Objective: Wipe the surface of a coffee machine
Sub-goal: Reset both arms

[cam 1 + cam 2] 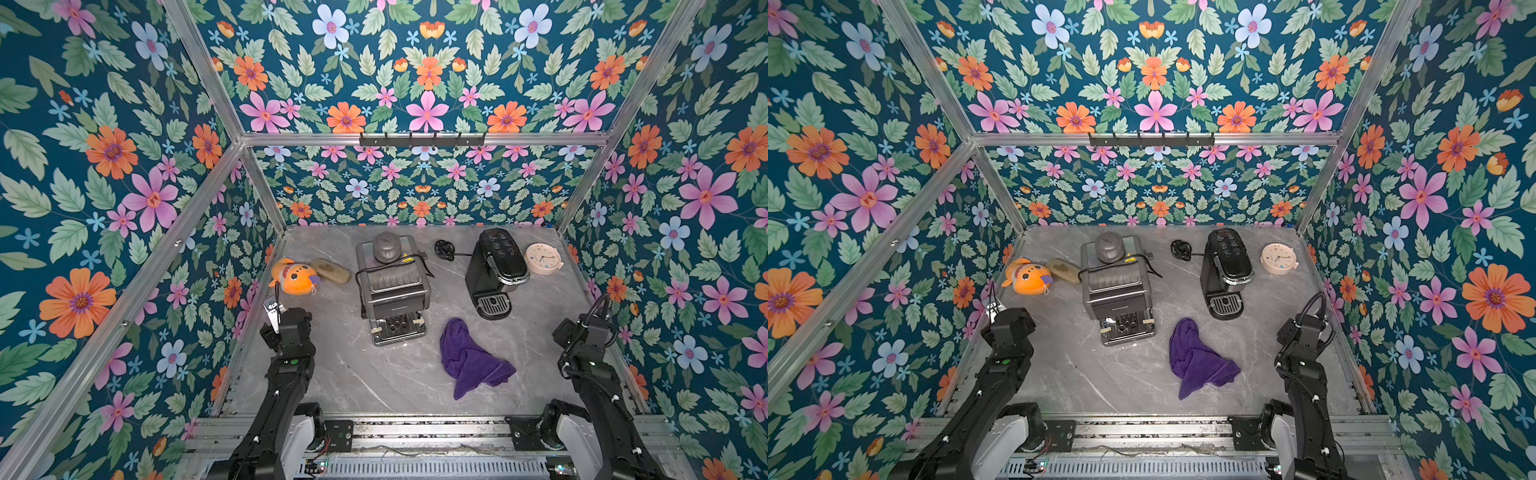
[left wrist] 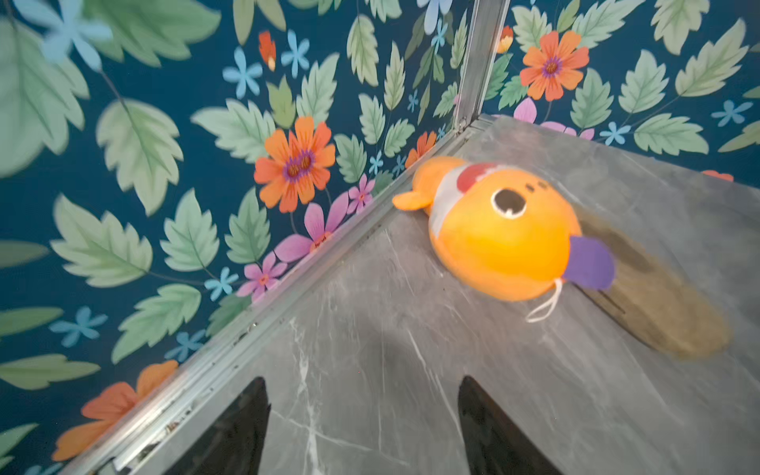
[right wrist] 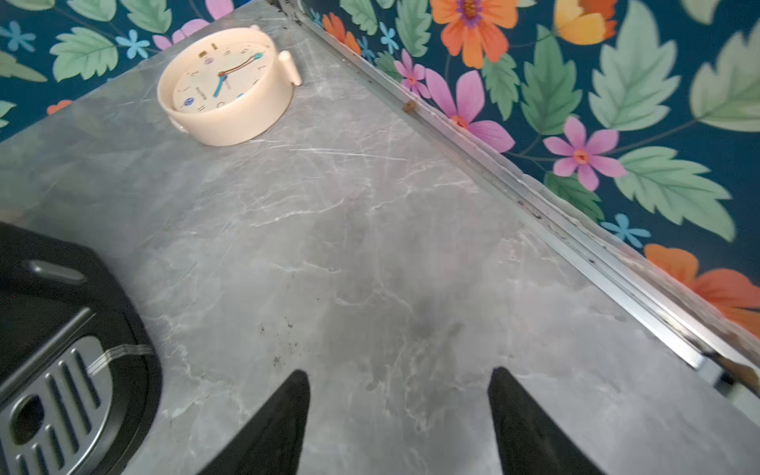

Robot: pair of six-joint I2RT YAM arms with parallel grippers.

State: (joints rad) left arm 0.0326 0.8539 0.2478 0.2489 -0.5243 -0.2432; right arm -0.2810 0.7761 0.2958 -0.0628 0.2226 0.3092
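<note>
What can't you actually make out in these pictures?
Black coffee machine: the right wrist view's edge cuts it off; only its lower front shows.
Tan object beside the plush fish: blurred in the left wrist view, so unidentifiable.
Brand lettering on the grey coffee machine: too small in both top views.
Purple cloth: its own folds hide the underside.

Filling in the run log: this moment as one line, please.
purple cloth: loose on table, unheld | left fingers: apart, empty | right fingers: apart, empty | grey coffee machine: no finger contact
</note>
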